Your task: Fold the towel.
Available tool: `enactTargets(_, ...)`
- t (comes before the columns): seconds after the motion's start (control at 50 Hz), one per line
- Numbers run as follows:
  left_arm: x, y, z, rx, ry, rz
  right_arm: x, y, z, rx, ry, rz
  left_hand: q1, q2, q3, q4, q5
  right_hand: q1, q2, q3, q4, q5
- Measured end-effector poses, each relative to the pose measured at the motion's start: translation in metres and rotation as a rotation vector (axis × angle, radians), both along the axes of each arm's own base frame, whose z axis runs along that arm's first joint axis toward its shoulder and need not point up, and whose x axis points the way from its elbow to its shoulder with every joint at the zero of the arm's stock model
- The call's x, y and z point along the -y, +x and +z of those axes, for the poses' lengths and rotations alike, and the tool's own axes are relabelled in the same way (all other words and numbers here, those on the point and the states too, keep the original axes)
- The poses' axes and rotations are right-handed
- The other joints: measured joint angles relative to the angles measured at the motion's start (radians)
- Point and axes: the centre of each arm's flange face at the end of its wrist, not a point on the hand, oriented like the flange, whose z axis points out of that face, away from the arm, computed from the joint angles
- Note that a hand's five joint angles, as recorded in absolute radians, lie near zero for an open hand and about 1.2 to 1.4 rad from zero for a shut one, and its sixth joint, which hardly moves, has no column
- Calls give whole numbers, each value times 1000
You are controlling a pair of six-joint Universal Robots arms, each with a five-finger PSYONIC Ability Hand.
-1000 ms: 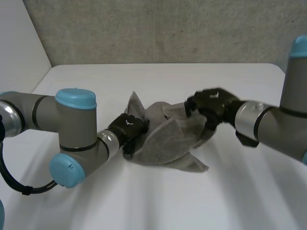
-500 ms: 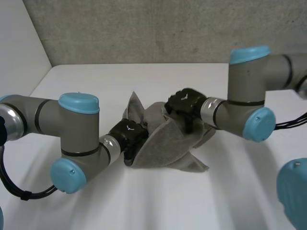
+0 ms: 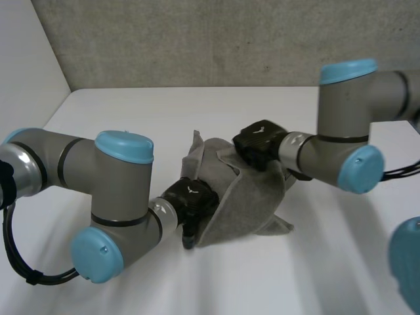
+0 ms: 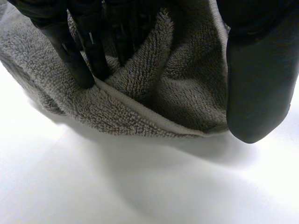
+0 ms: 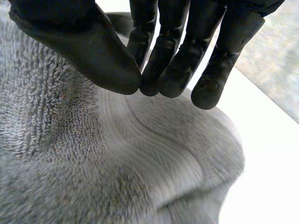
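A smooth white table (image 3: 197, 111) carries the towel, and a rough, grey concrete wall (image 3: 197, 39) rises behind it. The grey towel (image 3: 252, 203), thick looped terry edged with a flat woven hem, lies crumpled on the table in a loose mound of upturned folds. One pointed corner stands up at its far-left side and another lies flat at its near-right. The left robot hand (image 3: 193, 200), black and glossy, sits at the towel's near-left edge and is clamped on the cloth. In the left wrist view its fingers (image 4: 77, 65) dig into a fold from one side while the thumb (image 4: 257, 84) presses the hem from the other, with terry bunched between them. The right robot hand (image 3: 260, 143), equally black, is at the towel's far edge, over the top of the mound. Whether it holds the cloth cannot be told. Grey arms with light-blue caps reach to the towel from either side.
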Motion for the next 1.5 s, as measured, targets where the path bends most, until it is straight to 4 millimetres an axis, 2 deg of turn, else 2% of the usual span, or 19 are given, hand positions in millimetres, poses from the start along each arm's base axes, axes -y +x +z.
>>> enactTargets(0.1,-2,-3,0,-4,-6,-6,5,-31,13,-11,-4,-132,5,3,2,3,14,0,0,0,0,0)
enactTargets(0.2,-1,-4,1,-5,-14,-9,8,-62,13,-82,-67,-225,41,8,34,22,46,0,0,0,0,0)
enactTargets(0.24,-1,-4,2,-4,-18,-8,6,-69,12,-110,-92,-231,48,11,41,28,53,-142,-136,-141,-147,-144)
enactTargets(0.3,1,-3,4,-2,-28,0,0,-74,12,-131,-127,-215,49,13,43,29,56,-513,-482,-490,-496,-519)
enactTargets(0.34,5,-1,10,-5,-47,16,-7,-72,15,-119,-153,-181,43,12,39,26,45,-825,-804,-811,-816,-852)
enactTargets(0.42,13,5,24,-16,-87,52,-22,-60,25,-60,-189,-91,-49,-52,-60,-66,-61,-932,-939,-950,-958,-997)
enactTargets(0.56,30,18,48,-31,-166,98,-57,-30,40,43,-220,100,-77,-72,-91,-90,-96,-932,-939,-950,-958,-996)
enactTargets(0.66,43,26,53,3,-235,88,-73,-15,42,62,-224,175,-77,-72,-91,-90,-98,-932,-939,-950,-958,-995)
enactTargets(0.82,53,23,29,88,-281,-38,-65,0,15,34,-182,197,-77,-72,-91,-90,-98,-874,-846,-868,-871,-871)
enactTargets(0.96,58,17,8,109,-282,-88,-57,4,-6,-9,-145,204,-77,-72,-91,-90,-98,-752,-738,-755,-762,-766)
enactTargets(1.02,61,14,1,112,-300,-99,-55,4,-13,-35,-132,205,-72,-70,-83,-84,-85,-605,-585,-614,-621,-628)
enactTargets(1.12,66,11,-5,131,-348,-118,-55,2,-16,-57,-125,202,196,181,198,179,189,-274,-261,-282,-283,-288)
enactTargets(1.16,69,10,-6,147,-381,-130,-54,2,-15,-59,-127,198,496,483,505,505,501,-64,-48,-85,-79,-84)
enactTargets(1.22,73,8,-6,164,-424,-143,-51,2,-12,-55,-139,191,875,872,906,903,889,-10,-3,-6,2,-12)
enactTargets(1.24,75,6,-6,170,-443,-148,-49,2,-9,-52,-151,184,905,945,993,976,948,-10,-3,-4,3,-12)
enactTargets(1.3,81,3,-3,174,-482,-153,-42,4,1,-40,-194,161,905,957,1030,1005,962,-10,-3,-4,3,-12)
enactTargets(1.36,93,-4,7,163,-547,-145,-28,9,24,-10,-290,119,905,957,1033,1006,962,-10,-2,-4,3,-12)
enactTargets(1.46,126,-17,62,83,-751,-40,6,19,92,138,-607,-3,905,957,1035,1006,962,-10,-2,-4,3,-12)
enactTargets(1.5,142,-18,102,12,-864,70,16,19,129,236,-766,-73,905,957,1036,1006,962,-10,-2,-4,3,-12)
